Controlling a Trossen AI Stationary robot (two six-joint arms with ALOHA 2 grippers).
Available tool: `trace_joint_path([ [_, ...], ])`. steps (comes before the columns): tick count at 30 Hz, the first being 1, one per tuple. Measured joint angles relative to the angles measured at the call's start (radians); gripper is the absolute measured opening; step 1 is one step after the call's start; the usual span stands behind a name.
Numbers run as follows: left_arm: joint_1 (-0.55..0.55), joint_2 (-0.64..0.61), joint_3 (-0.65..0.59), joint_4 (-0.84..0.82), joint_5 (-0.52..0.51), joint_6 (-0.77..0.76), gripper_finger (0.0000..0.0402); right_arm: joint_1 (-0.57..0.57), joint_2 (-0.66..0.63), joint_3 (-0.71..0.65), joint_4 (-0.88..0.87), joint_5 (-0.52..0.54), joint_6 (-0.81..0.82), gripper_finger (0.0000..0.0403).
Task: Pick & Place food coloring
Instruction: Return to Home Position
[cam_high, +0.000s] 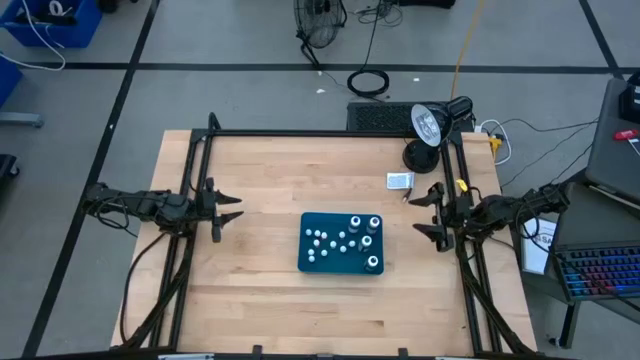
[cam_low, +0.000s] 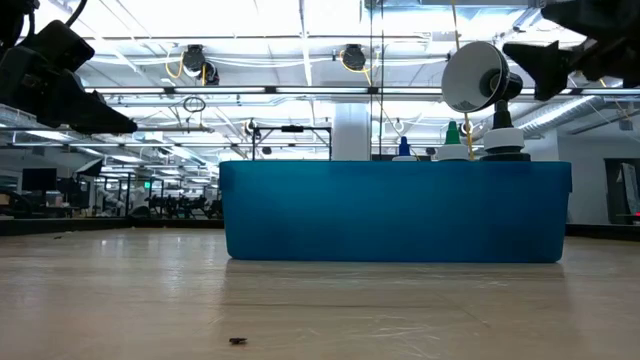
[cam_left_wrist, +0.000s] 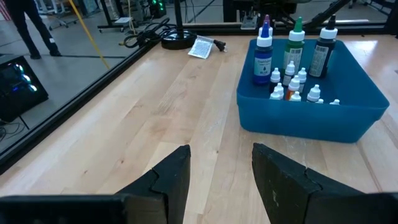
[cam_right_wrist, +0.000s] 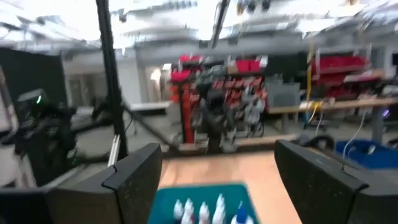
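The food coloring bottles (cam_left_wrist: 293, 53) stand upright inside a blue bin (cam_high: 312, 258) at the table's middle. In the left wrist view I see three taller ones, blue (cam_left_wrist: 263, 59), green and dark (cam_left_wrist: 323, 55), with several tiny white-capped ones (cam_left_wrist: 292, 84) among them. My left gripper (cam_high: 237, 208) hovers open left of the bin, pointing at it, also seen as left gripper (cam_left_wrist: 221, 158). My right gripper (cam_high: 420, 213) hovers open right of the bin, its fingers wide apart, with the right gripper (cam_right_wrist: 217, 162) facing the bin (cam_right_wrist: 199, 196). Bottle tops (cam_low: 452, 135) show over the bin's rim in the low view.
A desk lamp (cam_high: 428, 125) stands at the table's far right corner, with a small pale packet (cam_high: 400, 181) near it. Black frame rails (cam_high: 205, 150) run along the left, right and far edges. Bare wood lies around the bin on every side.
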Motion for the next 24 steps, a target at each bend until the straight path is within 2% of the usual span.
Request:
trace_joint_path([
  [6, 0.0, 0.0, 0.0, 0.001, 0.0, 0.0, 0.0175, 0.0, 0.006, -0.001, -0.069, -0.003, 0.015, 0.0295],
  [24, 0.0, 0.0, 0.0, 0.0, 0.0, 0.0, 0.0175, 0.0, 0.006, -0.004, -0.064, -0.002, 0.015, 0.0295],
])
